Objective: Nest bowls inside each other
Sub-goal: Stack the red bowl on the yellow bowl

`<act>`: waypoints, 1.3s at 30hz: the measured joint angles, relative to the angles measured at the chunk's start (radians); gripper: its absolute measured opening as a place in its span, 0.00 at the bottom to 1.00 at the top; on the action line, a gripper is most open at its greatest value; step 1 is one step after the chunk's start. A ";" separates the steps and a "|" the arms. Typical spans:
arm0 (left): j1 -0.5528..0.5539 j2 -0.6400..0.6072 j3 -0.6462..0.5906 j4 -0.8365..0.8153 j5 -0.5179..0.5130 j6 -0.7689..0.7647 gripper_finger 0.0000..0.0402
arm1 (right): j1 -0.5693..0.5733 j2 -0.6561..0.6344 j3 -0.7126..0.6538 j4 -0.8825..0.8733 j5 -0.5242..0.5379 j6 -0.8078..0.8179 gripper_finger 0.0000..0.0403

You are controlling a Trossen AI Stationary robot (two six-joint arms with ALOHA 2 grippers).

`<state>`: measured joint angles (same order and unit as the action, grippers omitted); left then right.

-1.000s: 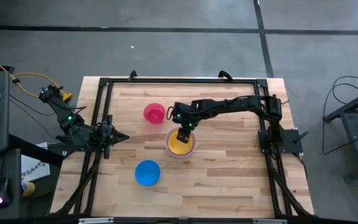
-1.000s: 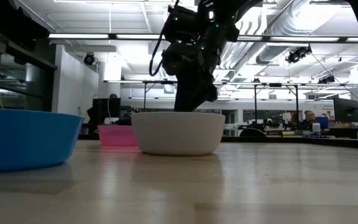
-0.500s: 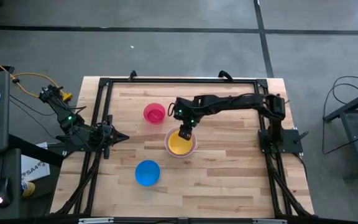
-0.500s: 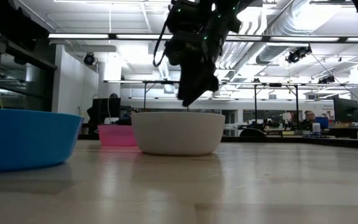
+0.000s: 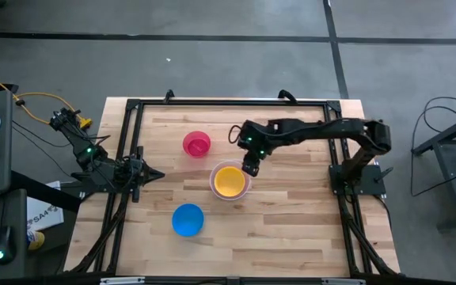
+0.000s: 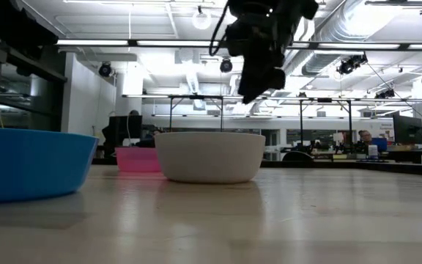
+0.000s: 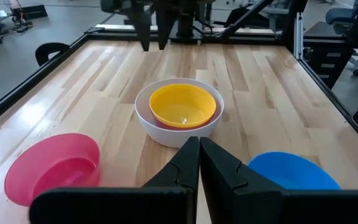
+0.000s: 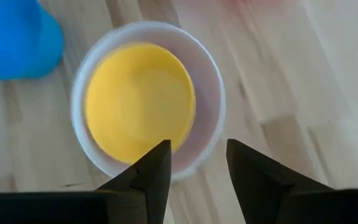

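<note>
A white bowl (image 6: 209,156) stands near the table's middle, and a yellow bowl (image 5: 228,182) sits nested inside it (image 7: 183,104). My right gripper (image 5: 250,168) hangs open above the stack's right rim, with nothing between its fingers (image 8: 197,168). A pink bowl (image 5: 197,144) stands on the table to the far left of the stack. A blue bowl (image 5: 187,219) stands on the table to the stack's near left. My left gripper (image 5: 158,174) waits shut at the table's left edge, pointing toward the bowls (image 7: 199,162).
A black frame (image 5: 212,102) runs around the table's edges. There is bare wood on the right half of the table (image 5: 299,206). In the low view, the room behind the table holds desks and a person far off.
My right gripper has risen out of the white bowl and drawn back toward the table's right edge, empty. The yellow bowl stays nested in the white bowl, and the other bowls have not moved.
</note>
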<state>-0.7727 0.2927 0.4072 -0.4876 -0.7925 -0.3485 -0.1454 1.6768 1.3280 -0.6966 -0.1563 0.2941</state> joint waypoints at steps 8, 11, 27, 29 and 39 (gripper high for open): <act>0.000 0.000 0.000 0.017 -0.002 0.002 0.03 | 0.017 -0.198 -0.238 0.191 -0.011 0.049 0.37; 0.000 0.000 0.000 0.017 -0.003 0.003 0.03 | 0.020 -0.268 -0.323 0.282 -0.032 0.058 0.37; 0.000 0.002 0.000 -0.143 0.000 -0.152 0.03 | 0.109 -0.476 -0.598 0.497 -0.030 0.132 0.37; 0.000 0.006 0.000 -0.144 0.000 -0.157 0.03 | 0.132 -0.497 -0.640 0.556 -0.036 0.139 0.37; 0.013 0.006 0.000 -0.144 -0.009 -0.186 0.03 | 0.192 -0.618 -0.875 0.858 -0.026 0.245 0.37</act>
<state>-0.7602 0.2989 0.4072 -0.6312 -0.8020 -0.5341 0.0469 1.0584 0.4534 0.1609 -0.1823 0.5394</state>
